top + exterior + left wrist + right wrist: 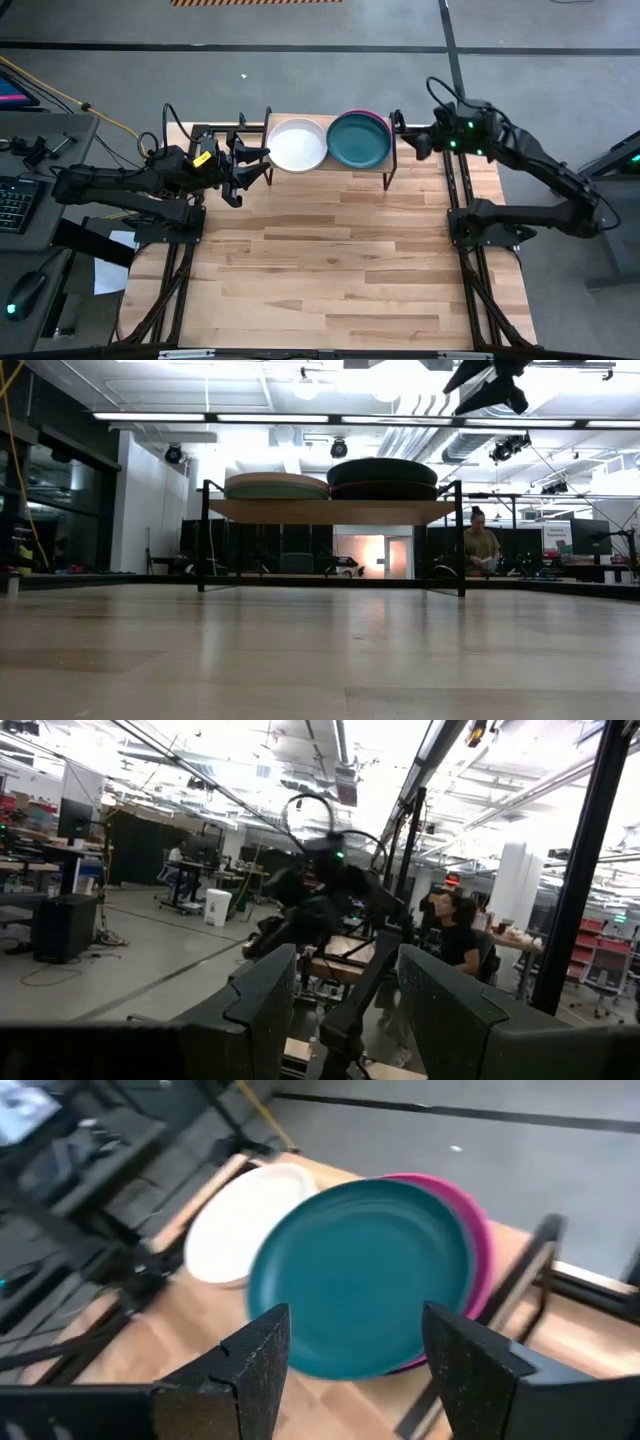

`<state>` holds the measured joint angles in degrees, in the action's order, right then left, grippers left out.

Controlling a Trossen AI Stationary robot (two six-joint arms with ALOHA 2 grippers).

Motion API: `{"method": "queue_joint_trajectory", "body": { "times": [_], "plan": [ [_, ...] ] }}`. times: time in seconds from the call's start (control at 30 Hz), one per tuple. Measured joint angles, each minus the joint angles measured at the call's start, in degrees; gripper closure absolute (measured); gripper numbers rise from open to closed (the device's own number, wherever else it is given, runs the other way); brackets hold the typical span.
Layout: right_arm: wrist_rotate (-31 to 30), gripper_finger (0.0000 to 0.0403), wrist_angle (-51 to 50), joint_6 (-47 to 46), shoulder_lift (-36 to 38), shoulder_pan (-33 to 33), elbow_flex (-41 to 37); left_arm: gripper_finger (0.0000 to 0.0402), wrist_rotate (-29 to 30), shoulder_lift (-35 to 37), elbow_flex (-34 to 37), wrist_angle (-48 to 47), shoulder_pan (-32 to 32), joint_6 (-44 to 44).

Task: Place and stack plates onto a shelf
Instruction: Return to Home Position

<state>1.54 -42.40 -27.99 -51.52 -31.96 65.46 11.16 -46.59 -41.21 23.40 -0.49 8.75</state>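
Note:
The shelf [336,169] stands at the table's far middle and carries two stacks of plates. The left stack has a white plate [296,145] on top. The right stack has a dark teal plate [358,139] on top, with a magenta plate's rim [384,124] showing beneath it. In the low view both stacks [276,486] [383,478] rest flat on the board [330,511]. My left gripper [254,163] is open and empty just left of the white plate. My right gripper [407,138] is open and empty just right of the teal plate [360,1275], raised above the shelf.
The shelf's black legs [388,176] stand beside both grippers. The wide wooden tabletop [330,260] stretches toward the near edge. A person [481,545] is in the room beyond the table. A desk with a keyboard [15,200] is off the table's left.

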Motion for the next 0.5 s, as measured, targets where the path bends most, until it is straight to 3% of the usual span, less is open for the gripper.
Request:
{"method": "queue_joint_trajectory", "body": {
  "times": [0.13, 0.27, 0.4, 0.5],
  "plan": [
    [-0.2, 0.0197, 6.5, -0.8, 4.6, 4.6, -6.3, 0.0234, 0.0, 0.0, 0.0, 0.0, 0.0, 0.0],
    [0.4, 0.0197, 20.4, -4.1, 7.7, 9.0, -14.0, 0.0234, 0.4, 0.0, 0.0, 0.0, 0.0, 0.0],
    [0.7, 0.0207, 34.2, -3.0, 7.5, 12.6, -18.1, 0.0234, 1.5, 0.0, 0.0, 0.0, 0.0, 0.0],
    [0.7, 0.0225, 38.7, 0.3, 6.4, 14.9, -18.4, 0.0234, 1.7, 0.0, 0.0, 0.0, 0.0, 0.0]
  ]
}}
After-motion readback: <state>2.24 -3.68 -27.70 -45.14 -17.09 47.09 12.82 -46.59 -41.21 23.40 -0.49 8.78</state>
